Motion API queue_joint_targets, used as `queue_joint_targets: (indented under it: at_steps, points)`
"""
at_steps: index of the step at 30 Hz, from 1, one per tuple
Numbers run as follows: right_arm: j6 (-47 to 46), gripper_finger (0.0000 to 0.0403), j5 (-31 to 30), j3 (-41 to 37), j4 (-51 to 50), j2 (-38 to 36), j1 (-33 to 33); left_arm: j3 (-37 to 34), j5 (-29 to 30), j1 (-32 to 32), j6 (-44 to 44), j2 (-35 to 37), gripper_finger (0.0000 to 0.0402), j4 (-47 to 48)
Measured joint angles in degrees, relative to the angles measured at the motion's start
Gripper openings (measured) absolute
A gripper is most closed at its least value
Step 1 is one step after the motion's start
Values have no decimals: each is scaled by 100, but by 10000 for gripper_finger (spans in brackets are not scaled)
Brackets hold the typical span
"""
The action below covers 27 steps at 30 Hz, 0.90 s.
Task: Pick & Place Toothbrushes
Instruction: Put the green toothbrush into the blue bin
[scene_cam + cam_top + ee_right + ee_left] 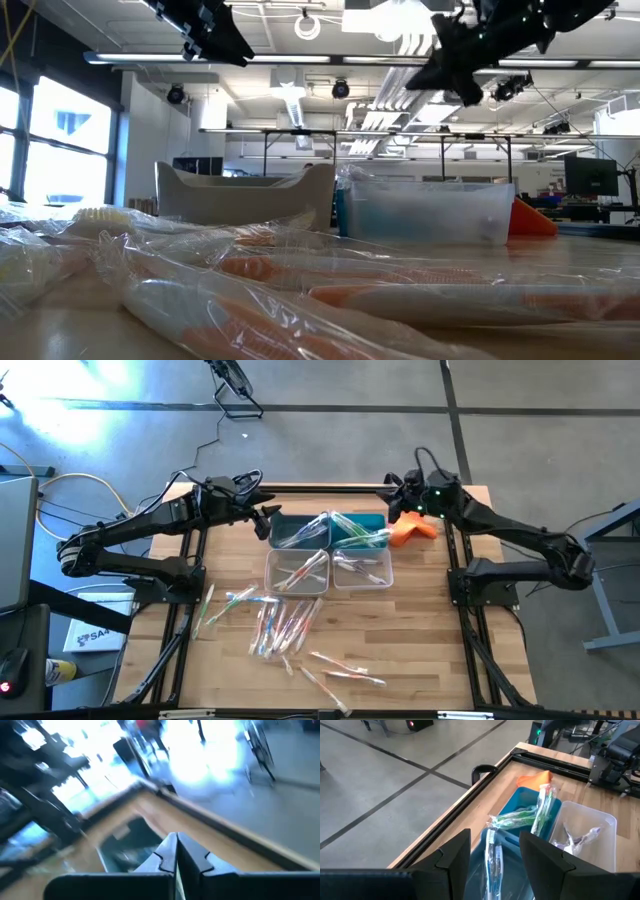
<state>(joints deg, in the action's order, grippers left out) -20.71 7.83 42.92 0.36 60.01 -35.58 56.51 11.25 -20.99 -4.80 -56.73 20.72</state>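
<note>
Four small bins sat grouped near the far edge of the desk: a blue bin and a teal bin behind, two clear bins in front. Toothbrushes in clear wrappers lay across the two coloured bins, and a few more rested in each clear bin. A larger loose spread of toothbrushes lay on the bare wood in the middle of the desk, with a small cluster toward the near edge and a couple near the left edge. An orange cloth lay just beside the teal bin on its right.

The left gripper hung above the far left part of the desk, just beside the blue bin, its jaws standing part open with nothing between them; its fingers framed the blue bin and the wrapped brushes there. The right gripper hung over the far edge near the orange cloth, its fingers pressed together and empty.
</note>
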Motion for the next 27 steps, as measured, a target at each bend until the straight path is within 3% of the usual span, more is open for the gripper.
queue_joint_targets:
  at_steps: [8, 27]
  points:
    - [2, 3, -12, 0, 919, -230, 355, 0, -2, 0, 0, 0, 163, -1]
    - [158, 3, -104, 0, 918, -225, 602, 0, -9, 0, 0, 0, 163, 16]
